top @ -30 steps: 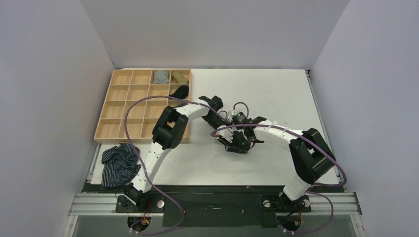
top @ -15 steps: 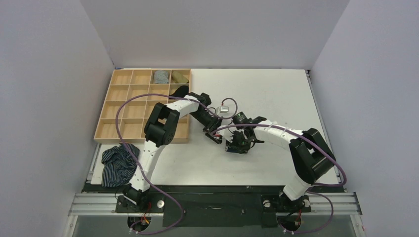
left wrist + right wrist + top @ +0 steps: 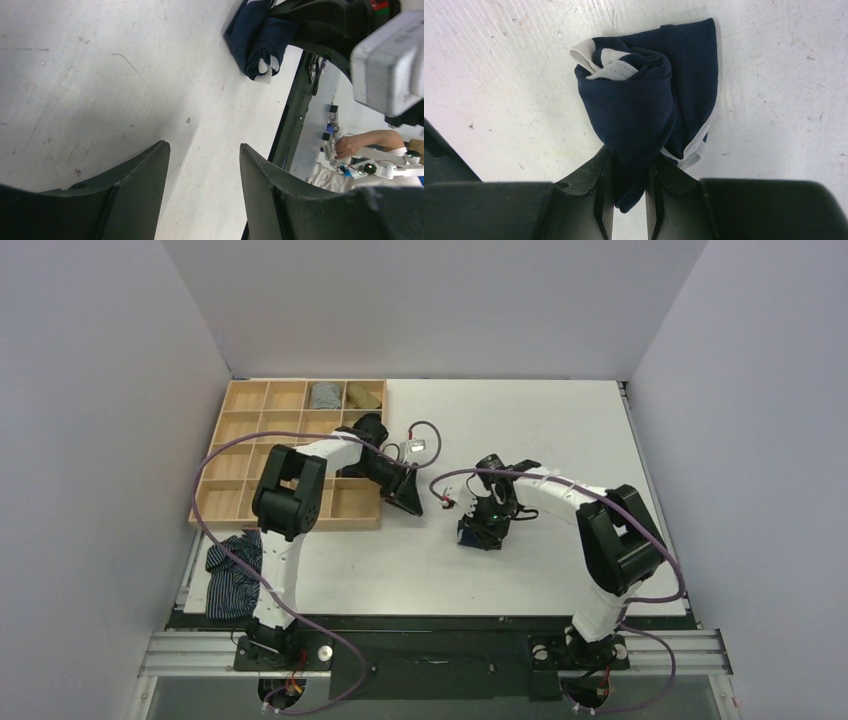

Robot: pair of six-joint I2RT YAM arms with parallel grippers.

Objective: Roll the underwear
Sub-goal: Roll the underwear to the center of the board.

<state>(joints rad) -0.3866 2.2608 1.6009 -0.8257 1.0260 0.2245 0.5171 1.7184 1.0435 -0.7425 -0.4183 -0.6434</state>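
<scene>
Right claw point(image 3: 629, 169) is nearly shut, pinching the near tail fold of the underwear point(image 3: 644, 100). The rest of it sits bunched into a loose roll just ahead of the fingertips on the surface point(image 3: 774, 75). The white waistband point(image 3: 611, 70) is poking out at the far end of the bundle, and the trim is slack on the right side. Left claw point(image 3: 203, 147) is half open with nothing between the fingers; the underwear is well ahead of it and off to its right, no contact. Looks like a late stage, roll formed but not tight. My advice: hold the pinch firm, carry the tail up and over the bundle rather than dragging it flat, so the layers don't slide apart. Bring the left claw in to pin the far end before releasing. Main risk is it springing open.
</scene>
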